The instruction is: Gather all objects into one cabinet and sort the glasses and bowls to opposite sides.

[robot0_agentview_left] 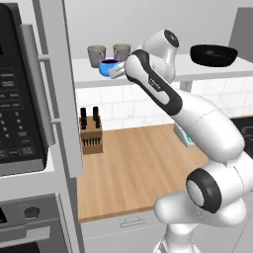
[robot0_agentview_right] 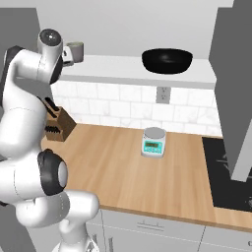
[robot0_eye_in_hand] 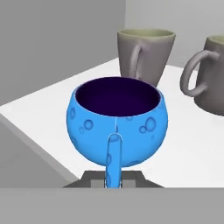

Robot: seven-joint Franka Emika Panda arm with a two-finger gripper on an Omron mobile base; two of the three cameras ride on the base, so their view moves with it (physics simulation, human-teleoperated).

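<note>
Left base view
Arm: seen rising from lower right, bent up to the shelf point(robot0_agentview_left: 207, 69) of the cabinet.
Gripper point(robot0_agentview_left: 117, 72): found at shelf front edge, just right of blue mug point(robot0_agentview_left: 108, 66); jaws hidden by the wrist, grip not readable here.
Blue mug: placed at front of shelf, left part, in front of the two cups.
Left cup point(robot0_agentview_left: 96, 55) & right cup point(robot0_agentview_left: 121, 51): set upright side by side behind the mug, near back wall.
Black bowl point(robot0_agentview_left: 213, 55): set on shelf far right, well apart from the rest.
Knife block point(robot0_agentview_left: 91, 132): stood on wood counter point(robot0_agentview_left: 138, 163) below, by the wall.

Right base view
Arm: seen at left, covering most of shelf's left end.
Cup point(robot0_agentview_right: 75, 50): one seen beside the upper joint.
Black bowl point(robot0_agentview_right: 167, 60): set on shelf, centre-right.
Scale point(robot0_agentview_right: 153, 141): placed on counter below the shelf.

Hand view
Blue mug point(robot0_eye_in_hand: 117, 126): seen dead centre, close to cam; a thin blue handle runs down its near side into the gap betw. the fingertips.
Jaws: clenched on that handle; tips point(robot0_eye_in_hand: 131, 176) pressed at either side of it.
Mug vs jaws: body held just beyond the tips, upright, dark inside visible.
Cups: left cup point(robot0_eye_in_hand: 145, 55) and right cup point(robot0_eye_in_hand: 210, 75) seen behind the mug, each w/ a handle, not touching it.
</note>
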